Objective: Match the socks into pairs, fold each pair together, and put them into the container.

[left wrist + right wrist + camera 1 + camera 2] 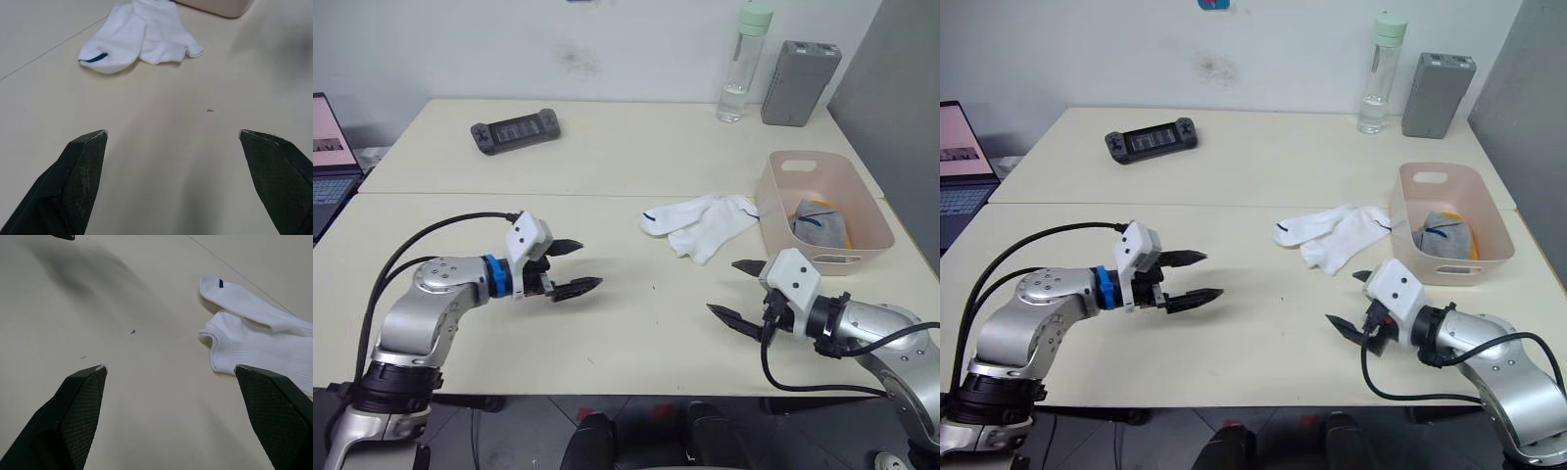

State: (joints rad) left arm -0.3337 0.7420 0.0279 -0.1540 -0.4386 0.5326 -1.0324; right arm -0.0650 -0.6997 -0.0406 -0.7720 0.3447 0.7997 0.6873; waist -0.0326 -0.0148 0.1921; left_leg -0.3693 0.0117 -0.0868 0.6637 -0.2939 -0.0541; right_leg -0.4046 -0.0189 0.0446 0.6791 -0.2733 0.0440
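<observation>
White socks lie beyond right gripper.

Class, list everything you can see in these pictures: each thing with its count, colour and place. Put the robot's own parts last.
White socks: two, white with dark trim, lying together on the table just left of the bin.
Bin: one, pale pink, on the table's right side.
Folded socks: grey with some orange showing, inside the bin; count unclear.
Bottle: one, clear with a green cap, far right of the table.
Box: one, grey, right of the bottle.
Controller: one, black, far left of the table.
Laptop: one, open, at the left edge.
Table: cream.
Left gripper: black fingers, open, over bare table.
Right gripper: black fingers, open, near the bin.
</observation>
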